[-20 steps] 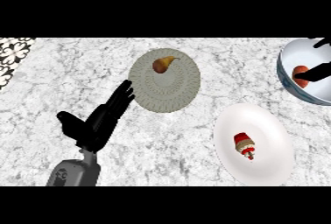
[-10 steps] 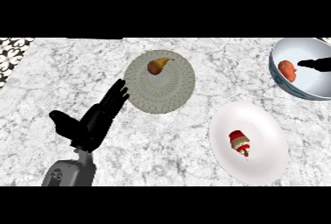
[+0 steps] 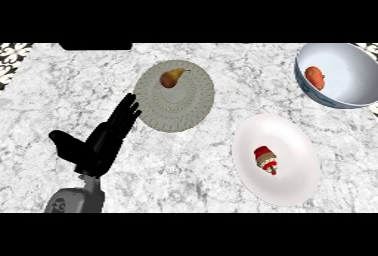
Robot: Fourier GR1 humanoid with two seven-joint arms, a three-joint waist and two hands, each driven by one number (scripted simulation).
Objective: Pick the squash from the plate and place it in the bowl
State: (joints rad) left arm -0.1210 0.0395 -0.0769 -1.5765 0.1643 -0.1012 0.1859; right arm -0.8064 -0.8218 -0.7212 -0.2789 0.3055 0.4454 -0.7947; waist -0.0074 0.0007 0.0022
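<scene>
Our left hand [image 3: 92,147] rested over the tabletop [image 3: 184,160], fingers [image 3: 124,114] straight and apart; the squash [image 3: 315,77] lay in the bowl [image 3: 358,60].

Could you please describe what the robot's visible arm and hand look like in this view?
Only the left one shows: a matte black robot hand with slim fingers and a thick thumb, on a grey forearm with a small round dark marking. No cables show.

I'm in a kitchen: a marble counter [image 3: 192,160] before me carries plates [image 3: 288,185] and a bowl [image 3: 354,70] of food.
</scene>
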